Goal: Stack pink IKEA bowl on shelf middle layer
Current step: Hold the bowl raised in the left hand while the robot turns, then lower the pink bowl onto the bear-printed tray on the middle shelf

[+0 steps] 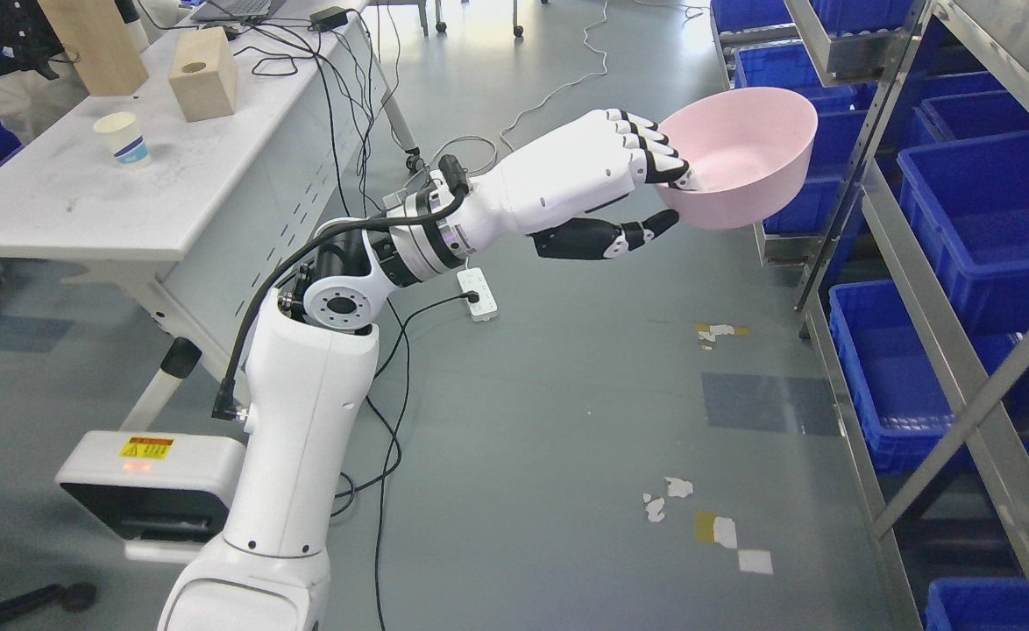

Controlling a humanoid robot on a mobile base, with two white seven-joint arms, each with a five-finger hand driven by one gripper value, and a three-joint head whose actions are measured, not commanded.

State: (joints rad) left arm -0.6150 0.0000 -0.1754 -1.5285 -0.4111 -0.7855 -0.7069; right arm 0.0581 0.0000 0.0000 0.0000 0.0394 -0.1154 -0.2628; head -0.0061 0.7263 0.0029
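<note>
A pink bowl (747, 162) hangs in the air, tilted slightly, just left of the metal shelf (904, 237). My left hand (663, 188) is shut on its near rim, with four fingers (655, 151) hooked inside and the thumb (646, 232) pressed under the outer wall. The white left arm reaches up from the lower left across the floor. The bowl's far rim is just left of the shelf's front upright in the picture. The right arm does not show.
Blue bins (988, 219) fill the shelf layers on the right. A white table (129, 175) at the left carries a paper cup (122, 138) and wooden blocks (203, 74). Cables and a power strip (478, 294) lie on the grey floor. A person stands behind the table at top left.
</note>
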